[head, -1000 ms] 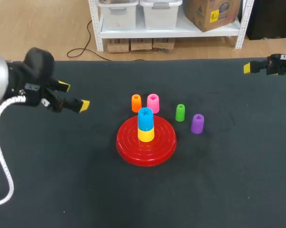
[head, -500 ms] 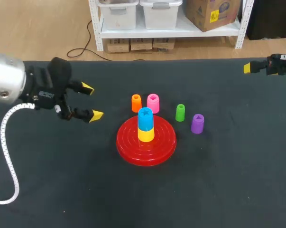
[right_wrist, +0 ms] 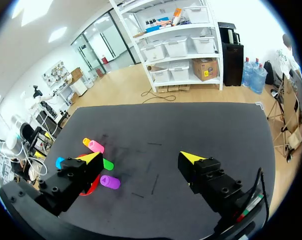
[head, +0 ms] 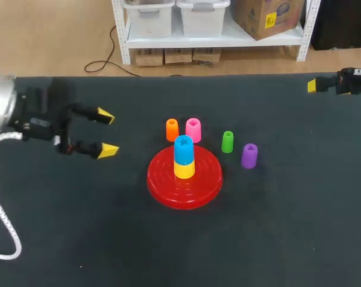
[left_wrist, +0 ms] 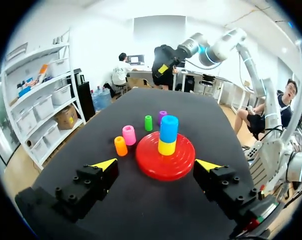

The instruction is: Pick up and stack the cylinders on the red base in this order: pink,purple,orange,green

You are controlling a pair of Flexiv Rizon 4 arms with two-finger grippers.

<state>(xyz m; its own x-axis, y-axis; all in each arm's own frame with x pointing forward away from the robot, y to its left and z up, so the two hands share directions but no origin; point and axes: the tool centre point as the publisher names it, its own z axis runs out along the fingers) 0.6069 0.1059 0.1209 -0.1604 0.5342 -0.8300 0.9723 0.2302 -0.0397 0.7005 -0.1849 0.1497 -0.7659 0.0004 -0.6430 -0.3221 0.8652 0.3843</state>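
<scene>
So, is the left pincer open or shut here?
Open. The left pincer has its two yellow tips well apart in both the head and left wrist views, with nothing held between them.

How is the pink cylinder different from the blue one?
The pink cylinder stands on the table, beside the orange cylinder; the blue cylinder sits atop the yellow cylinder on the red base. So the blue cylinder's top is higher than the pink cylinder's. Both stand upright.

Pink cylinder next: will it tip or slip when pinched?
The pink cylinder looks like rigid, smooth plastic, so probably light and a bit slippery. It stands upright, taller than wide, so a sideways nudge could tip it. The orange cylinder stands close beside it and may get knocked.
</scene>
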